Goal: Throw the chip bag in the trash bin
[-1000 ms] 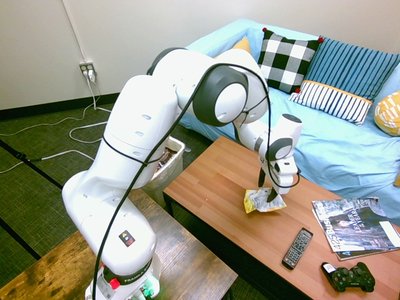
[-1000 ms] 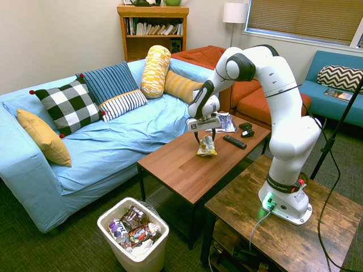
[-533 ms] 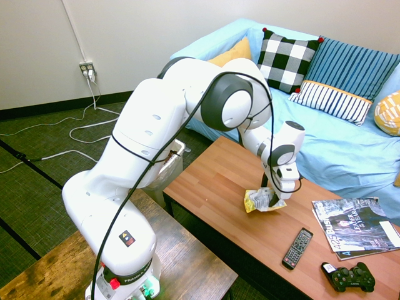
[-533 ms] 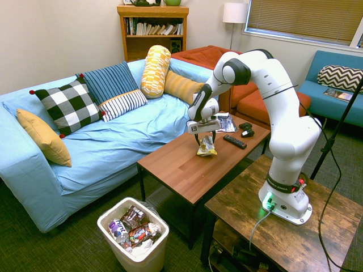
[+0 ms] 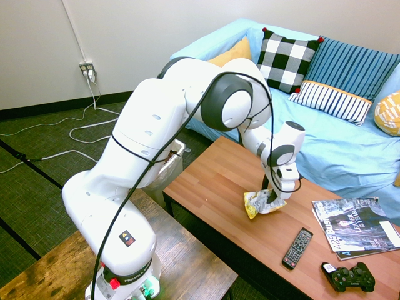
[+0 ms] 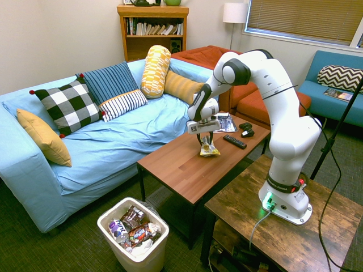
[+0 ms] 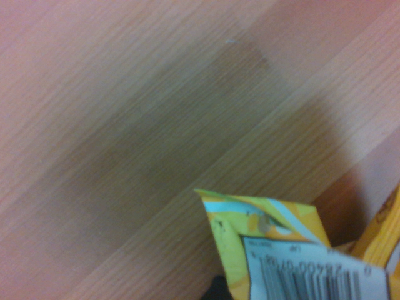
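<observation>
The chip bag (image 5: 257, 203) (image 6: 209, 149), yellow with silvery patches, lies crumpled in the middle of the wooden coffee table (image 5: 212, 187) (image 6: 181, 167). My gripper (image 5: 270, 199) (image 6: 206, 143) points straight down onto the bag. It is open, with its dark fingers on either side of the bag's top. In the wrist view a yellow corner of the chip bag (image 7: 275, 256) with a barcode shows close over the wood. The white trash bin (image 6: 104, 222) stands on the floor off the table's end. In the first exterior view the trash bin (image 5: 181, 147) is mostly hidden behind my arm.
A remote (image 5: 297, 247) (image 6: 234, 141), a black game controller (image 5: 348, 278) (image 6: 246, 130) and magazines (image 5: 353, 228) lie at the table's far end. The bin holds several wrappers (image 6: 135, 226). A blue sofa (image 6: 102, 147) with pillows runs along the table's long side.
The gripper has sunk lower over the chip bag, and the bag now looks pressed flatter and more compact between the fingers. The arm's elbow has shifted slightly.
</observation>
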